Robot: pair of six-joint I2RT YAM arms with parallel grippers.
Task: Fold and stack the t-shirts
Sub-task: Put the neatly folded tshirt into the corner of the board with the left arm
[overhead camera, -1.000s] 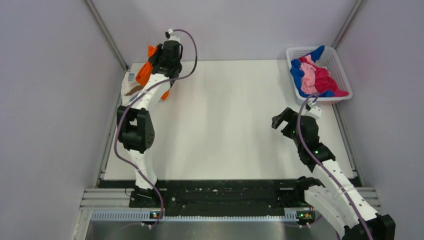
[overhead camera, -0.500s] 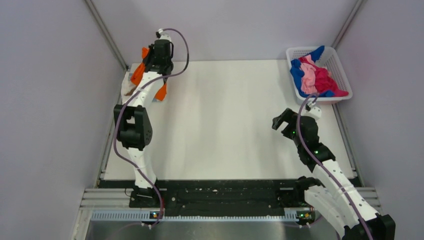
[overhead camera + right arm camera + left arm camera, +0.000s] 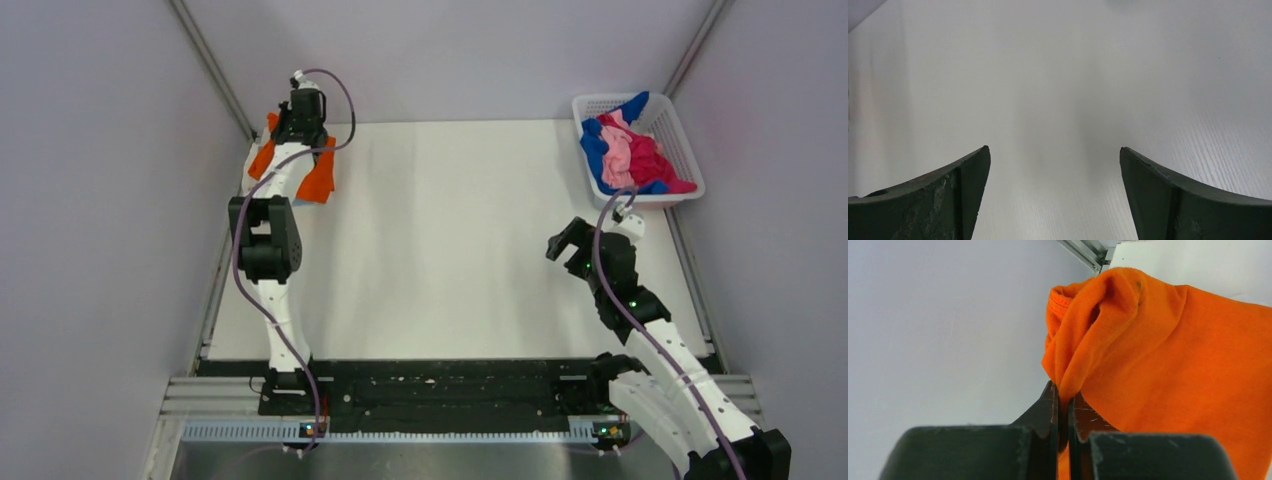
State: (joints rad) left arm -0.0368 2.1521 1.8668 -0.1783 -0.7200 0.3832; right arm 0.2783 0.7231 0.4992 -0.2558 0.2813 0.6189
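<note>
A bright orange t-shirt (image 3: 320, 176) lies at the far left corner of the table, spread on both sides of my left arm. My left gripper (image 3: 295, 135) is above it, shut on a bunched fold of that shirt (image 3: 1158, 350). In the left wrist view the cloth is pinched between the two closed fingers of the left gripper (image 3: 1062, 390). Blue, pink and magenta t-shirts (image 3: 630, 152) are heaped in the basket. My right gripper (image 3: 565, 240) hovers open over bare table on the right, and in the right wrist view nothing lies between the fingers of the right gripper (image 3: 1054, 149).
The white lattice basket (image 3: 682, 140) stands at the far right corner. Grey walls close in the table on the left, back and right, and a metal rail (image 3: 215, 75) runs along the left corner close to my left gripper.
My left gripper has moved left and down toward the corner with the orange shirt, which now lies lower and more spread out. The right arm has not moved.
</note>
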